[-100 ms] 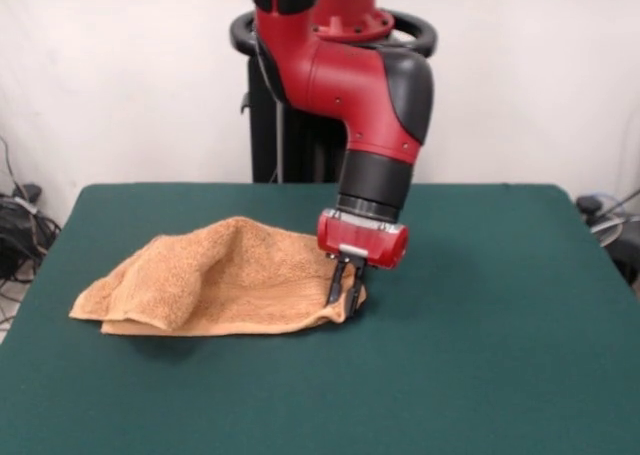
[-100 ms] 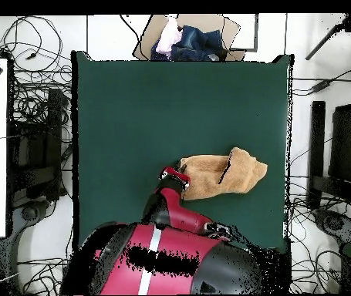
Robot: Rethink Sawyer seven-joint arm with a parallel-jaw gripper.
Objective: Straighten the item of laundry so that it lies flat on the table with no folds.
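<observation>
Where gripper [image 1: 346,297] clamps its corner, rumpled towel [image 1: 215,278] on table [image 1: 480,335], spread sideways.

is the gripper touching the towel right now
Touching. In the front view the gripper has its fingertips down on the towel at its right corner, overlapping the cloth's edge with no gap visible.

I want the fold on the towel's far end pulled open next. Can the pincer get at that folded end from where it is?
Probably yes. The pincer stands at one corner of the towel, and the folded end lies across bare table with nothing on or beside it. Only the towel's own bunched middle lies between.
</observation>
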